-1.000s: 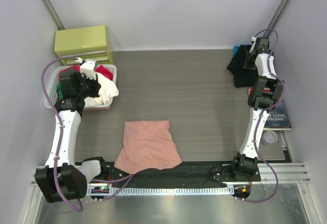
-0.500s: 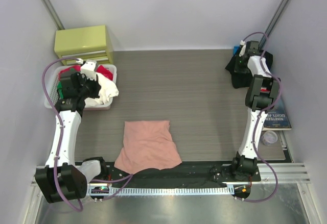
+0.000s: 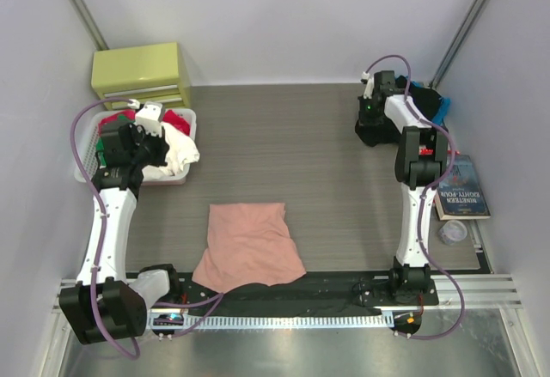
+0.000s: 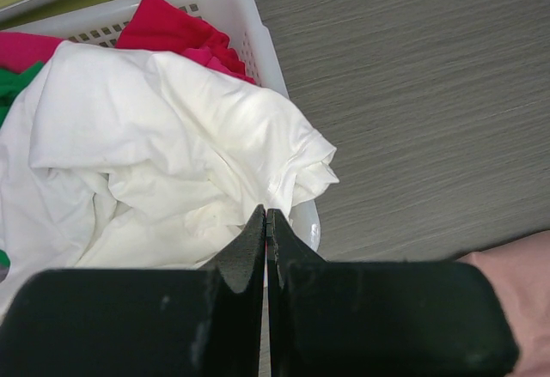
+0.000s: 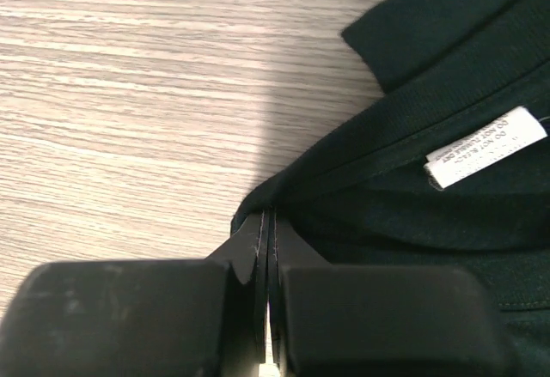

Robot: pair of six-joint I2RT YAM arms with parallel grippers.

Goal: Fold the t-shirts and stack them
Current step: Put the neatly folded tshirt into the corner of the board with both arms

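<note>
Cabinet: a yellow-green cabinet (image 3: 142,75) stands at 10 o'clock on the table (image 3: 292,136), against the far wall.
Basket: a white basket (image 4: 245,25) sits just in front of the cabinet, at 9 o'clock on the table.
Basket contents: a crumpled white cloth (image 4: 155,136) fills most of it and spills over the rim at the 3 o'clock side. A red cloth (image 4: 176,33) lies at its 12 o'clock end and a green cloth (image 4: 15,81) shows at its 9 o'clock edge.
Left gripper: the left gripper (image 4: 265,218) hangs above the basket's 3 o'clock rim. Its fingers are pressed together with nothing between them, and the white cloth lies below the tips.
Salmon-pink tee: the salmon-pink tee (image 3: 249,244) lies folded into a rough rectangle at 6 o'clock on the table, between the two arm bases. Its near edge reaches the black strip at the table front.
Black tee: the black tee (image 3: 371,130) is bunched at 1 o'clock on the table, by the far right corner. Its collar and a white tag (image 5: 485,147) face up.
Right gripper: the right gripper (image 5: 266,222) is low at the tee's 9 o'clock edge, its fingers closed on a fold of the black cloth.
Blue item: something blue (image 3: 438,106) peeks out at 3 o'clock of the black tee; I cannot tell what it is.
Book: a book (image 3: 461,190) lies flat at 3 o'clock on the table.
Clear thing: a small clear round object (image 3: 453,232) sits just at 6 o'clock of the book.
</note>
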